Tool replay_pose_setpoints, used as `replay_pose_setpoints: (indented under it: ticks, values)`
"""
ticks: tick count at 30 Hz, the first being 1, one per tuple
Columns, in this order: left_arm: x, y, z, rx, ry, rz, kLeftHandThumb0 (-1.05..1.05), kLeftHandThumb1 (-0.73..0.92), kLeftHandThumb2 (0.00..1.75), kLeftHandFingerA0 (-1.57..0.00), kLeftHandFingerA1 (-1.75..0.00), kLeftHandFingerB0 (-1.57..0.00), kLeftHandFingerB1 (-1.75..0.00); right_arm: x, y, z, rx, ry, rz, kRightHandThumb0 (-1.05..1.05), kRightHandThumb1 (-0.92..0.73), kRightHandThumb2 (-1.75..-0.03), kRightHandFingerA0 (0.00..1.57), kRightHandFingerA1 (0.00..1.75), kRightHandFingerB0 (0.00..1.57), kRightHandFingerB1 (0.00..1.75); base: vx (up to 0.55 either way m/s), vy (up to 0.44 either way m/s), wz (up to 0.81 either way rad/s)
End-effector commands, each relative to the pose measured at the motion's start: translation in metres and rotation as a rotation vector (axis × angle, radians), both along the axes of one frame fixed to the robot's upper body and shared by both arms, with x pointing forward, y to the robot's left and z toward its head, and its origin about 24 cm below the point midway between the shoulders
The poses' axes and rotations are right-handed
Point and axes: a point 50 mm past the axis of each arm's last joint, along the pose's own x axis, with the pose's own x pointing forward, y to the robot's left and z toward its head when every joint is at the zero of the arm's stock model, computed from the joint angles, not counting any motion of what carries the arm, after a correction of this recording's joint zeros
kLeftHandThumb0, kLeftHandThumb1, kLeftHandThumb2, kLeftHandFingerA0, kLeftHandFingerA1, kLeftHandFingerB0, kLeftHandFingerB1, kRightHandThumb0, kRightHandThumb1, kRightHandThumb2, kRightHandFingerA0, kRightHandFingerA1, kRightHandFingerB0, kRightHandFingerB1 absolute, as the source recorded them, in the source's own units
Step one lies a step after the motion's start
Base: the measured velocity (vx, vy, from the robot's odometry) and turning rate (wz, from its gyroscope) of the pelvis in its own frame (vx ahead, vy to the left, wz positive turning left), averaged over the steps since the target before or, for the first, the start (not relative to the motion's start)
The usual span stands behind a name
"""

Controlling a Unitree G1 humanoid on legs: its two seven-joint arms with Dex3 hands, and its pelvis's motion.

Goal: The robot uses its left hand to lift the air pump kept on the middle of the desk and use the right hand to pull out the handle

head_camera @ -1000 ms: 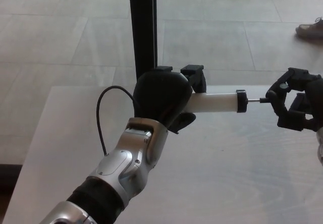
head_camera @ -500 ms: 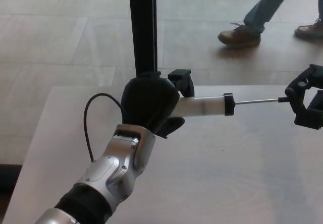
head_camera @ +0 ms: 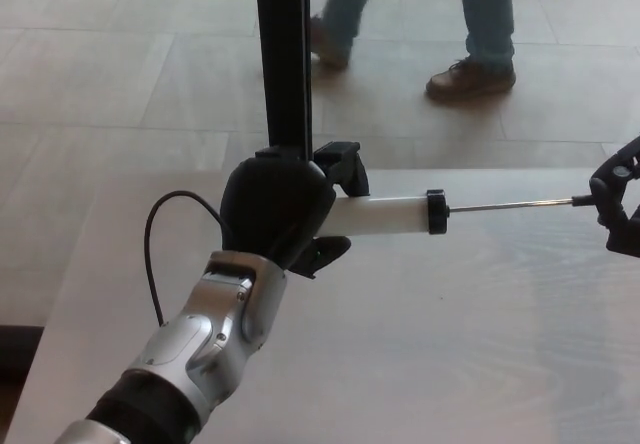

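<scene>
Black fingers of my left hand (head_camera: 275,209) are closed around the air pump (head_camera: 385,214), which I hold above the middle of the pale desk (head_camera: 450,364), its white barrel lying level and pointing to my right. From the barrel's black cap a thin metal rod (head_camera: 510,204) reaches to my right hand (head_camera: 622,204) at the picture edge, which grips the handle. Behind the desk stands a black post (head_camera: 282,54), and a person's legs (head_camera: 480,24) are on the floor.

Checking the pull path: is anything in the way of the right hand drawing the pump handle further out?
Nothing visible. The right hand holds the rod's end at the picture's right edge, above bare desk; beyond that is out of view.
</scene>
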Motion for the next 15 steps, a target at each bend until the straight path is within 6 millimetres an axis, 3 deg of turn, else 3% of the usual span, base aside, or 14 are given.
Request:
replay_pose_setpoints:
  ticks: [1, 6, 7, 8, 9, 10, 12, 13, 15]
  values:
    - [0.001, 0.022, -0.009, 0.038, 0.019, 0.068, -0.17, 0.50, 1.11, -0.83, -1.73, -0.78, -1.51, -0.005, -0.022, 0.003, -0.004, 0.003, -0.081, -0.13, -0.56, -0.98, 0.85, 1.73, 0.78, 1.53, 0.00, 0.000, 0.00]
    - [0.000, 0.022, -0.011, 0.022, 0.036, 0.072, -0.16, 0.49, 1.14, -0.86, -1.74, -0.73, -1.50, -0.004, -0.022, 0.001, -0.005, -0.004, -0.083, -0.14, -0.55, -0.99, 0.86, 1.73, 0.79, 1.51, 0.00, 0.000, 0.00]
    - [0.000, 0.022, -0.011, 0.024, 0.029, 0.070, -0.21, 0.52, 1.17, -0.96, -1.75, -0.77, -1.49, -0.004, -0.021, 0.000, 0.004, -0.007, -0.081, -0.13, -0.55, -1.00, 0.86, 1.71, 0.79, 1.50, 0.00, 0.000, 0.00]
    - [0.000, 0.021, -0.012, 0.026, 0.029, 0.066, -0.17, 0.51, 1.11, -0.86, -1.74, -0.73, -1.49, -0.005, -0.019, 0.000, 0.051, -0.033, -0.044, -0.11, -0.59, -0.94, 0.82, 1.52, 0.82, 1.16, 0.00, 0.000, 0.00]
    - [-0.001, 0.020, -0.012, 0.020, 0.019, 0.064, -0.17, 0.49, 1.16, -0.89, -1.75, -0.73, -1.50, -0.005, -0.017, 0.000, 0.065, -0.012, 0.010, -0.30, -0.68, -0.61, 0.79, 1.30, 0.44, 0.56, 0.00, 0.000, 0.00]
    - [-0.001, 0.020, -0.013, 0.018, 0.015, 0.063, -0.17, 0.49, 1.16, -0.89, -1.75, -0.73, -1.50, -0.005, -0.016, 0.000, 0.070, -0.002, 0.032, -0.30, -0.68, -0.61, 0.79, 1.30, 0.44, 0.56, 0.00, 0.000, 0.00]
    - [-0.001, 0.019, -0.013, 0.019, 0.007, 0.064, -0.19, 0.50, 1.10, -0.83, -1.74, -0.78, -1.53, -0.006, -0.014, -0.001, 0.054, 0.043, 0.092, -0.53, -0.66, -0.63, 0.57, 0.73, 0.07, 0.26, 0.00, 0.000, 0.00]
    - [-0.001, 0.019, -0.014, 0.020, 0.016, 0.062, -0.17, 0.48, 1.17, -0.89, -1.75, -0.73, -1.50, -0.006, -0.013, 0.000, 0.019, 0.101, 0.153, -1.00, -0.63, -0.93, 0.00, 0.03, 0.00, 0.02, 0.00, 0.000, 0.00]
    - [-0.002, 0.018, -0.015, 0.018, 0.022, 0.061, -0.17, 0.46, 1.19, -0.90, -1.75, -0.73, -1.51, -0.006, -0.012, 0.002, -0.035, 0.150, 0.198, -1.05, -0.63, -1.01, 0.00, 0.06, 0.00, 0.03, 0.00, 0.000, 0.00]
